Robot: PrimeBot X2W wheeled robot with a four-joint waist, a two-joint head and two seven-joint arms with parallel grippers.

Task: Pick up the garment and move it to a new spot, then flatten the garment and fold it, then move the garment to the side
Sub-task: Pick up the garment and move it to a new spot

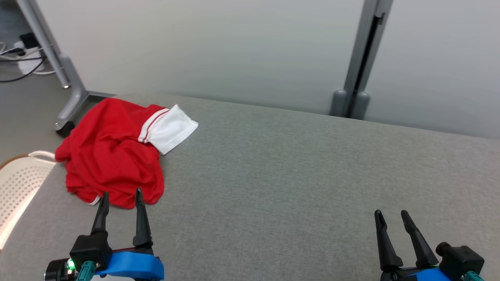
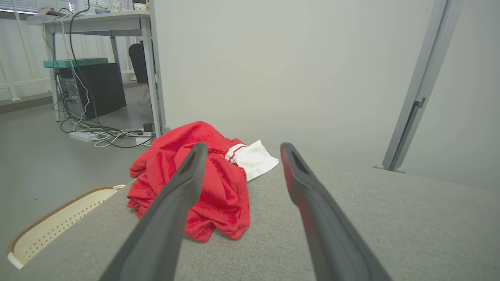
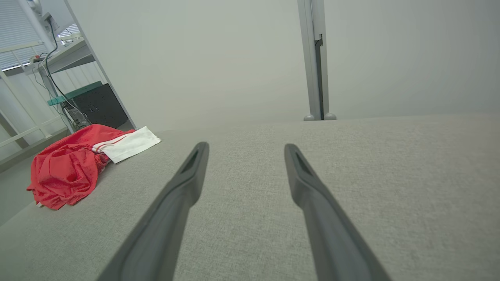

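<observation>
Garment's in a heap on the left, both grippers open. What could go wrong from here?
1. The garment lies bunched at the table's left edge, beside the basket; a push from the left gripper could slide it off.
2. It is crumpled in layers, so the open jaws may pinch only one fold.
3. The right gripper is far from it, so a one-handed lift may leave it twisted.

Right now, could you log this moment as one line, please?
red garment: crumpled, far-left corner of grey table | left end effector: open, facing garment | right end effector: open
</observation>
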